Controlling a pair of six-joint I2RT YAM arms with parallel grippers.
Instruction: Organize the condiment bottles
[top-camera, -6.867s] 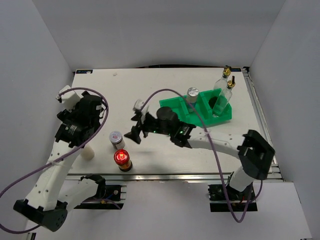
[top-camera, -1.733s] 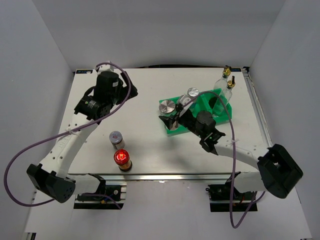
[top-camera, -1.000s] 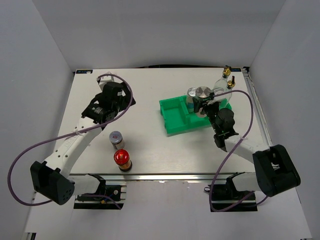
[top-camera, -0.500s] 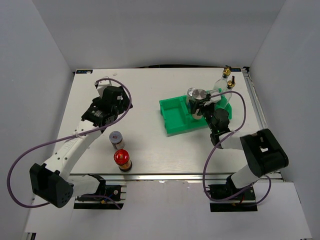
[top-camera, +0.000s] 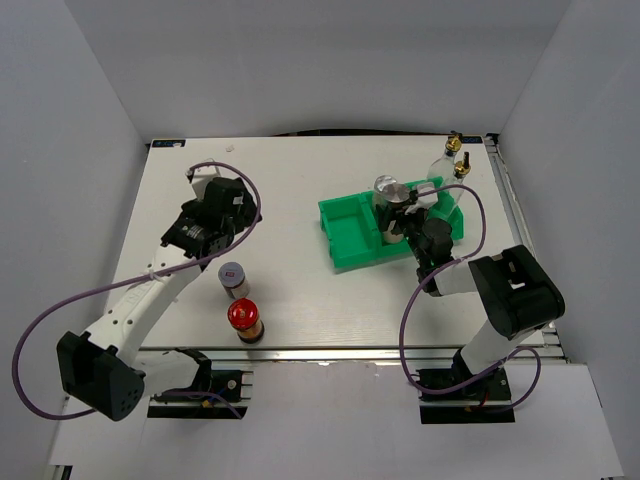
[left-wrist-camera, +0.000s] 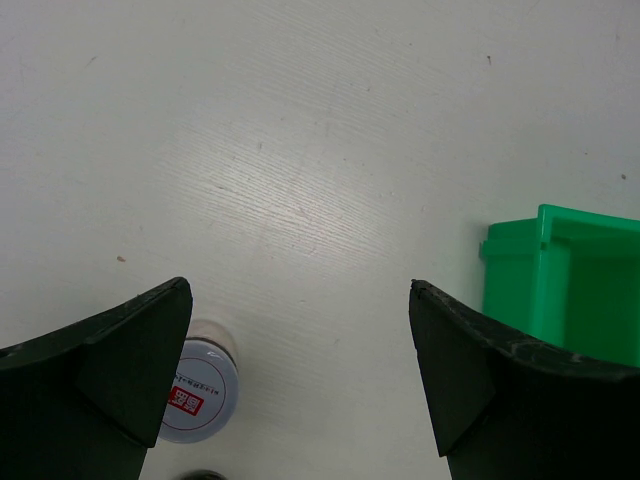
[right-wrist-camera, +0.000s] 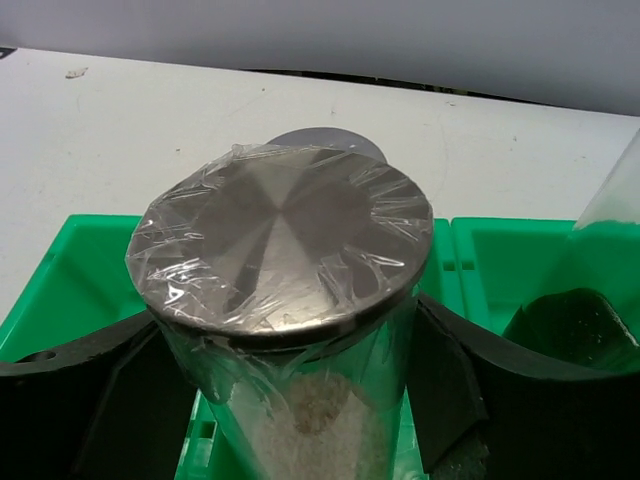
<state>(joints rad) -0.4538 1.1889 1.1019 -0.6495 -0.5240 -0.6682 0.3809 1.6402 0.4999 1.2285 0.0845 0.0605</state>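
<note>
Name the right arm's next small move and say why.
Probably finish letting go of the silver-lidded shaker in the green tray, then back away. The fingers of the right gripper are opening around it over the middle compartment, beside a second silver lid, and I cannot tell whether its base rests on the floor yet.

Shaker (right-wrist-camera: 280, 245): brushed metal lid under crinkled clear film. Tray (right-wrist-camera: 75, 270): glossy green plastic. Tabletop (left-wrist-camera: 300, 150): matt white, faint grain.

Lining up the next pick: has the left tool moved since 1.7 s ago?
Yes. In the top view the left tool has come toward the near edge, closer to the red-marked-lid jar, which has stayed put. The tool is open.
</note>
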